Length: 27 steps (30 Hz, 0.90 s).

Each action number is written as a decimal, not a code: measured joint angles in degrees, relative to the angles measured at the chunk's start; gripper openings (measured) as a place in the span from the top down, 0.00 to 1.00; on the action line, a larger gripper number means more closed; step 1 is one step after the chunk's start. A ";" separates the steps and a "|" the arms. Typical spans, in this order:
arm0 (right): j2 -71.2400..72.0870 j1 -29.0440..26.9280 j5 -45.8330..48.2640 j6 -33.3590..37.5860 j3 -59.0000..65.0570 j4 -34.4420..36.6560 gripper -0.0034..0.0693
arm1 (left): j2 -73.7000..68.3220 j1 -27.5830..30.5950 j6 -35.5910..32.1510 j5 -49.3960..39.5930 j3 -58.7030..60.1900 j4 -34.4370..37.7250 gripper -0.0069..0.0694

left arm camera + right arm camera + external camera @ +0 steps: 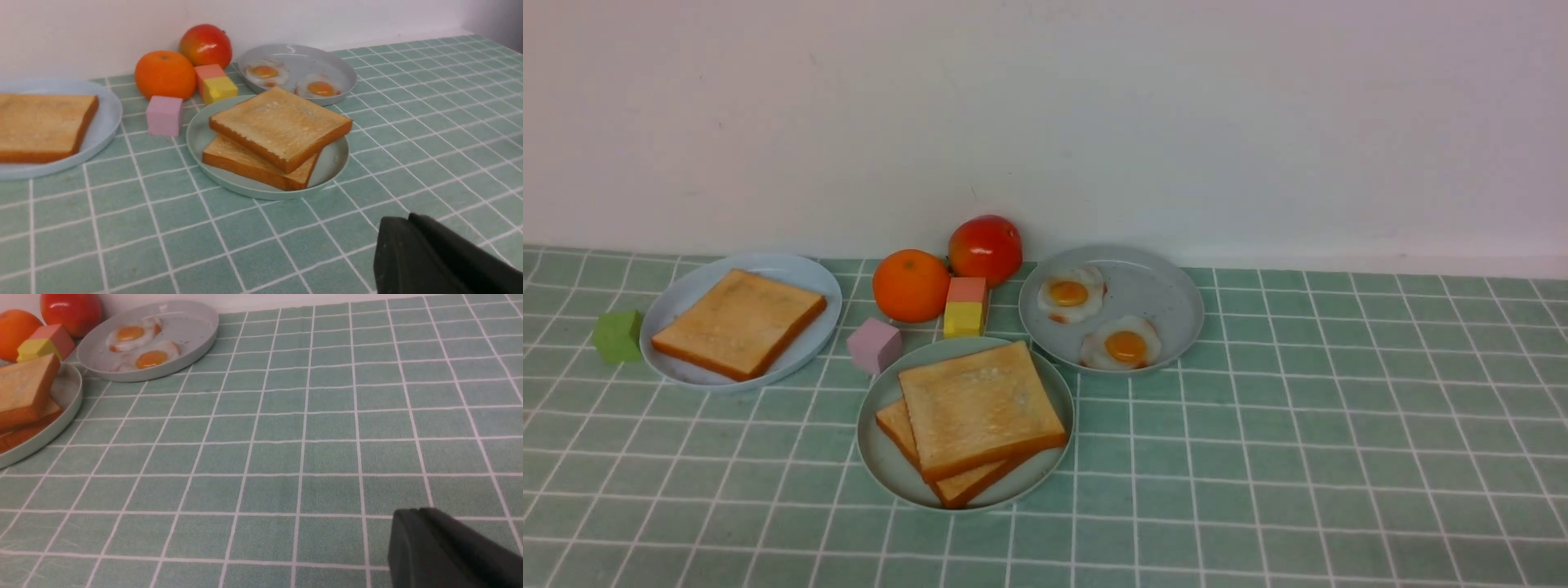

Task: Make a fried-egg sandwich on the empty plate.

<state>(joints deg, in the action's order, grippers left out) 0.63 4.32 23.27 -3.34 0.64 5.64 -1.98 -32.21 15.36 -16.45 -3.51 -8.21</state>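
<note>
Tiled tablecloth [1258,457] separates stacked toast slices [280,122] from dark fingers [433,257].

Left tool [445,257] shows only as a dark wedge in the corner of its wrist view, cut by the edge, so open or closed can't be judged. Same story for the right tool [453,549]. Neither appears in the front view. On the mint plate [882,457] the top toast [980,406] covers most of the lower toast [956,482]; whether an egg lies between them can't be seen. The left wrist view crops the blue plate [104,122] and its toast [41,124]. The right wrist view clips the orange [16,332].
</note>
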 joint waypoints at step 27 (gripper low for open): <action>0.00 0.00 -0.02 0.00 0.00 0.00 0.89 | 2.59 29.26 -0.02 -5.16 5.24 10.07 0.87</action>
<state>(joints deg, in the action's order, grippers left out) 0.63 4.32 23.25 -3.34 0.64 5.64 0.61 -2.96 15.34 -21.61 1.73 1.86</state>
